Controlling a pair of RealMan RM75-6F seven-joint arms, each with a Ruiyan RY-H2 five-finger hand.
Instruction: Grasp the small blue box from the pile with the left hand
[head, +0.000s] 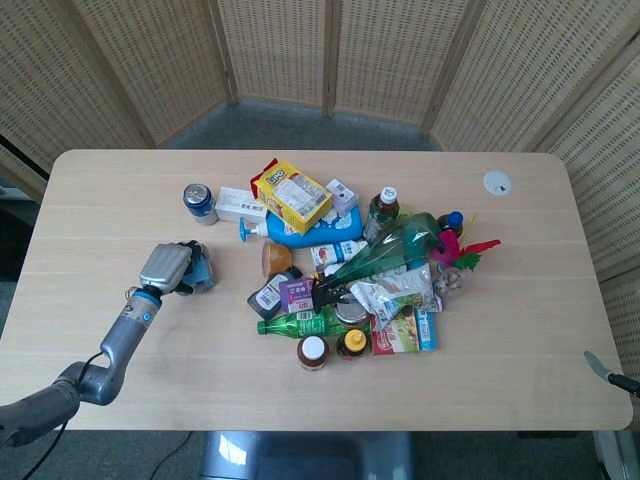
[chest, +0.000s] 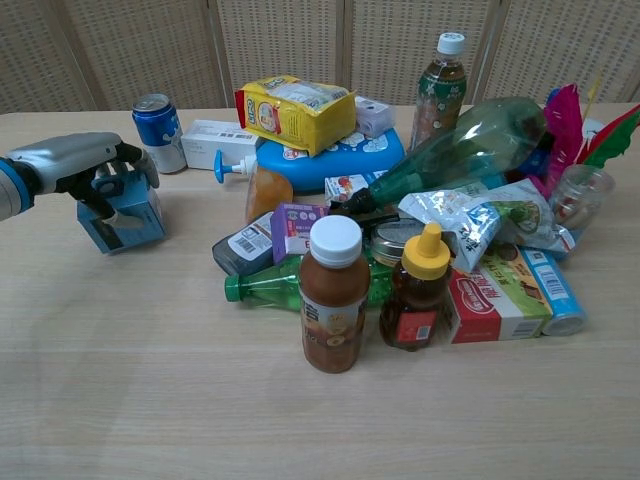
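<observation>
- The wooden table (head: 120, 180) carries everything in view.
- The pile (head: 350, 270) of bottles, packets and boxes sits near the table's middle, well apart from the small box on its left side.
- The left hand (chest: 85, 165) lies over the small blue box (chest: 130, 215), fingers (chest: 135, 165) curled down over its top and far side, gripping it; in the head view the hand (head: 168, 268) covers most of the box (head: 203, 272).
- The box sits tilted, one bottom edge on the table.
- A blue can (chest: 158, 132) stands upright just behind the box, apart from it.
- The right hand is out of sight in the chest view and just shows at the right edge of the head view.
</observation>
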